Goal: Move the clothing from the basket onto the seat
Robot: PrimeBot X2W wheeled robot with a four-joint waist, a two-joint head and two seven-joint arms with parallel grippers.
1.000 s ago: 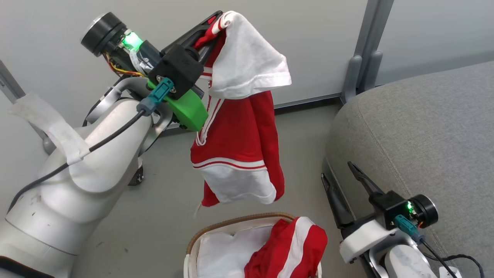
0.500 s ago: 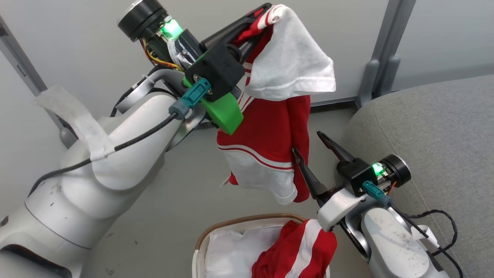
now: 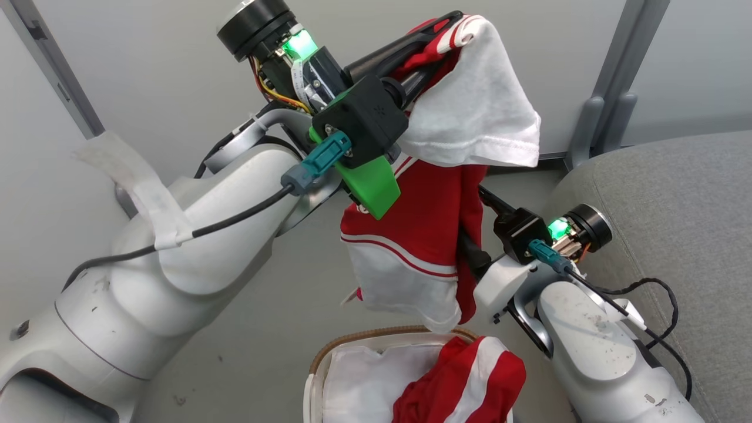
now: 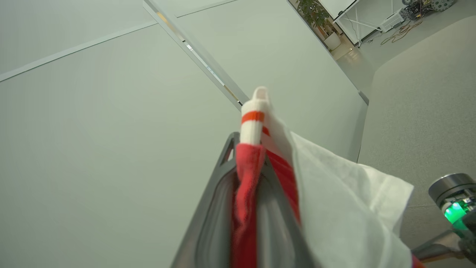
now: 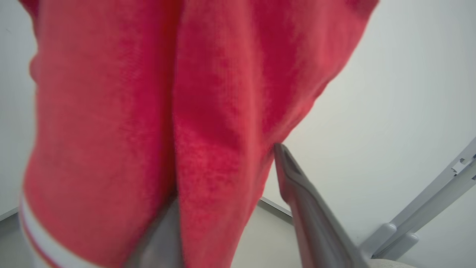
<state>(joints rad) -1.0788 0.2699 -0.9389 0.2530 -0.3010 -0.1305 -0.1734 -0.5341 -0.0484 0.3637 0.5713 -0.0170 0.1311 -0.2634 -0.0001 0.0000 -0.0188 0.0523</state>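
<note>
My left gripper [image 3: 452, 26] is raised high and shut on the top of a red garment [image 3: 420, 235] with white panels and thin white stripes, which hangs free above the basket [image 3: 317, 367]. In the left wrist view the fabric [image 4: 245, 193] is pinched in the left gripper [image 4: 251, 145]. My right gripper [image 3: 473, 226] is at the hanging garment's right edge. In the right wrist view the right gripper [image 5: 223, 175] stands open with a fold of the red fabric [image 5: 208, 111] between its fingers. A second red garment [image 3: 464, 382] with a broad white band lies in the basket. The grey seat [image 3: 675, 194] is at the right.
The basket's white cloth liner [image 3: 358, 382] shows left of the garment inside it. A pale wall with grey metal posts [image 3: 611, 106] stands behind, close to the seat's corner. A black cable [image 3: 658, 294] trails from my right wrist over the seat's front. Grey floor lies between.
The head view has shifted. My right gripper rose from beside the seat's front to the hanging garment, and its fingers now straddle the red fabric. The left gripper still holds the garment up.
</note>
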